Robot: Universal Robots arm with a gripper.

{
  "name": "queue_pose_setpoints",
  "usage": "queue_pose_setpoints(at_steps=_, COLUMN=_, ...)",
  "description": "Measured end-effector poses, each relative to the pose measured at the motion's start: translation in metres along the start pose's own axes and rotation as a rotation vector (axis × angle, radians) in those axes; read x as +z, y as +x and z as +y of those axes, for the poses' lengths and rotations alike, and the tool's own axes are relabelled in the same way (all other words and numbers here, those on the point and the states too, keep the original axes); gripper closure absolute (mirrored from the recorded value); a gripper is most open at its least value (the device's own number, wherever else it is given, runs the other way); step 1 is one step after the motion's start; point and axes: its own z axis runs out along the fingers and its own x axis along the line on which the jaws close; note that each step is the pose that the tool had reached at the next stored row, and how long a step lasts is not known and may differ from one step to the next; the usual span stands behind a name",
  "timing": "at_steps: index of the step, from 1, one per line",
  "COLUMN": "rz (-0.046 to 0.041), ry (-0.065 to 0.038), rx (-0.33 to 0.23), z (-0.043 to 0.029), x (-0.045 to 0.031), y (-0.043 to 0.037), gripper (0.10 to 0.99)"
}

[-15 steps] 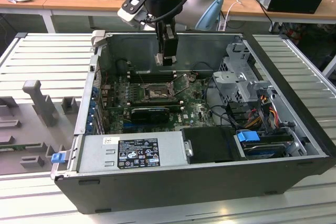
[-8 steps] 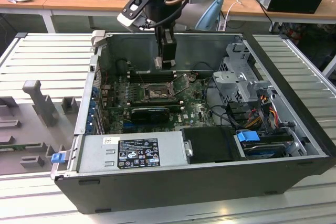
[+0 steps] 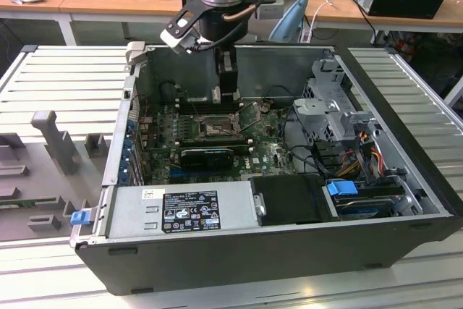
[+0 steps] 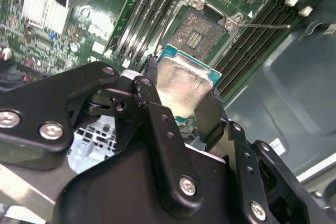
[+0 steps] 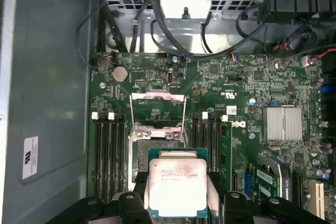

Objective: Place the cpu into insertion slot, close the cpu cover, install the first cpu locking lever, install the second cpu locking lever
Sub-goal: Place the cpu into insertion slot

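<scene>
Second wrist view: cpu (image 4: pixel 181 85) in hand's (image 4: pixel 180 103) tight grasp (insertion slot (image 4: pixel 202 31) just beyond).

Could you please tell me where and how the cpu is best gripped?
By two opposite side edges, coming from above its metal face, as the gripper holds it now. The cpu is thin, flat and square, and its underside should stay free for the insertion slot.
</scene>
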Motion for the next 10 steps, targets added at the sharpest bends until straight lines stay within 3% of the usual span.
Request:
queue_pose_setpoints(at_steps=2, rz=-0.0009, ry=0.000, rx=0.013, z=-0.0005, x=0.0054, y=0.0000, gripper=0.557)
queue_pose_setpoints(at_steps=10, rz=-0.0008, ry=0.000, rx=0.019, z=-0.0010, x=0.0108, y=-0.0001, gripper=0.557)
